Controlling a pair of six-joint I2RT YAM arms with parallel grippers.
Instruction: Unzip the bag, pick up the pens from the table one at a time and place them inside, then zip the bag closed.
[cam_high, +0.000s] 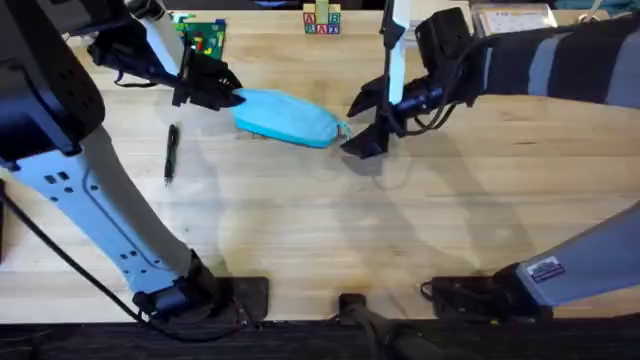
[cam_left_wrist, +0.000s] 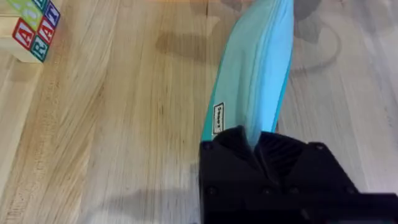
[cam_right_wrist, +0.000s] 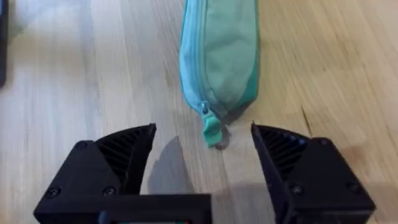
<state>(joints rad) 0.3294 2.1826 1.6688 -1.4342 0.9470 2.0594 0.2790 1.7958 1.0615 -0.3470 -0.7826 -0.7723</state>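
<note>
Blue bag pinched at one end by my left gripper; right gripper, wide open, should close squarely on the zipper pull.

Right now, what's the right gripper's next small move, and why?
Probably ease the right gripper forward and close on the zipper pull: its fingers are open around the pull, the bag looks zipped, and the left gripper grips its far end.
</note>
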